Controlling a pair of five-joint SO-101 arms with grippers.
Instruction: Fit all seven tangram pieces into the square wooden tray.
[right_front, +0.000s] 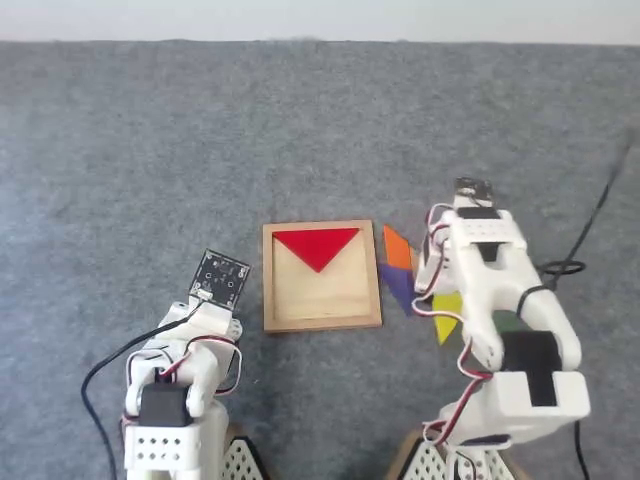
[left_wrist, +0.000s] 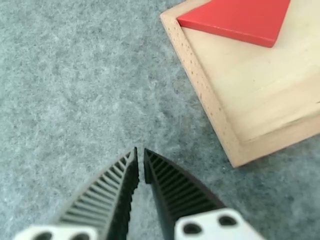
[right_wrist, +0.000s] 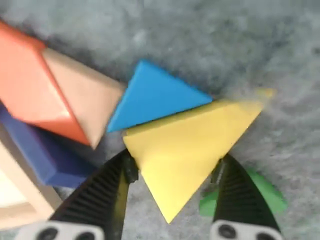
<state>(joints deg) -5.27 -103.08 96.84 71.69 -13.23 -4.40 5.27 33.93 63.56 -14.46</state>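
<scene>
Right gripper (right_wrist: 172, 162) is grasping the yellow wooden triangle (right_wrist: 185, 145) across slanting edges, beside the square wooden tray (right_front: 322, 322) | blue wooden triangle (right_wrist: 155, 95) is touching it | left gripper (left_wrist: 140, 152) is hovering clenched, empty, near the tray's corner | risk: slanted edges slipping, piece twisting free.

You get soft, even, bright light across the carpet (right_front: 150, 130) in the high view, with only faint shadows. In the left wrist view, the red piece (left_wrist: 240, 15) has a darker side face than top. Your right wrist view shows a pale sheen on the orange piece (right_wrist: 30, 85).
</scene>
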